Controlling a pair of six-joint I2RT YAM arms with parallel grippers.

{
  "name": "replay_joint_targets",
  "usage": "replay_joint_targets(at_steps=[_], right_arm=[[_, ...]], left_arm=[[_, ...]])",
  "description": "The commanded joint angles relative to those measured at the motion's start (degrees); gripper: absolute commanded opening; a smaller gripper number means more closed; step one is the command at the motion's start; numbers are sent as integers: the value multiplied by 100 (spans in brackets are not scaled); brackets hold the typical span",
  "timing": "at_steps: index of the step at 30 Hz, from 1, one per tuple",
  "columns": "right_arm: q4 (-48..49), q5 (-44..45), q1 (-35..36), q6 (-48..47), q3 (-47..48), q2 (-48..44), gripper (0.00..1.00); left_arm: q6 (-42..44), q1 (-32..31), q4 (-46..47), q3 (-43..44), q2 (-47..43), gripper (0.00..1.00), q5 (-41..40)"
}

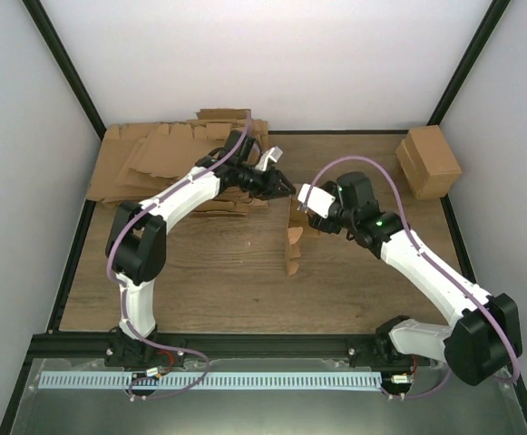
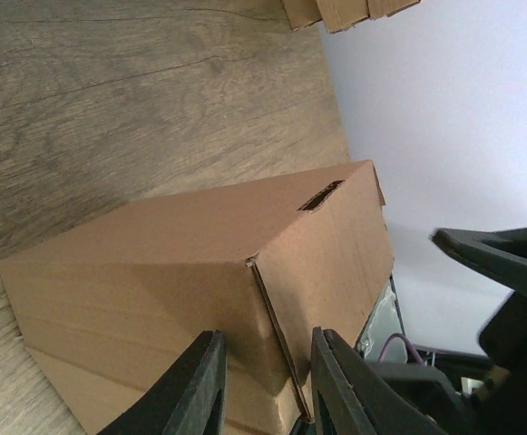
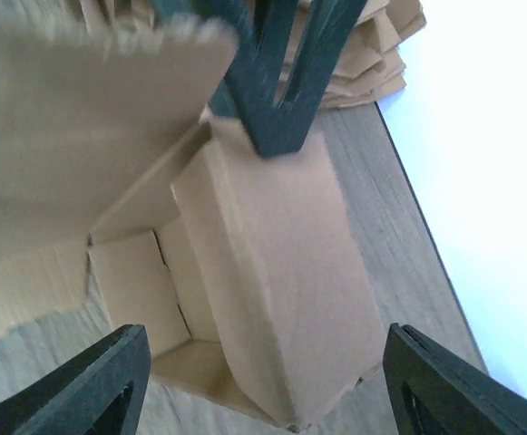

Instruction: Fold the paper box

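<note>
Half-formed paper box (image 2: 200, 263), one wall pinched in narrow-set left gripper (image 2: 268, 337), ahead of and between fingers of wide-spread right gripper (image 3: 265, 333); likely risk: open flaps springing back, wall creasing under skewed squeeze.

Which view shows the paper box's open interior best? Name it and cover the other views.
Right wrist: the paper box fills the frame, with its open side and inner flaps visible. Left wrist shows only closed outer panels. Top external shows it small, between the arms.
</note>
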Motion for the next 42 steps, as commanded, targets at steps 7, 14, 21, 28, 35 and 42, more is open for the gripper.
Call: replay_joint_targets(at_steps=[7, 14, 21, 28, 35, 42], right_arm=[[2866, 740, 90, -2006, -1138, 107, 72], [4330, 981, 146, -2341, -1494, 523, 67], [5073, 1156, 242, -2504, -1555, 1012, 53], [4775, 1250, 317, -2235, -1298, 1113, 16], [2135, 938, 269, -76, 71, 1199, 8], [731, 428, 269, 2668, 603, 1150, 5]], left_arm=[[29, -15, 2, 147, 46, 28, 26], [20, -15, 19, 164, 53, 28, 58], [15, -15, 34, 165, 62, 28, 93], [-36, 46, 55, 249, -217, 48, -42], [-67, 601, -67, 132, -1222, 75, -520], [196, 1698, -401, -789, -2555, 89, -947]])
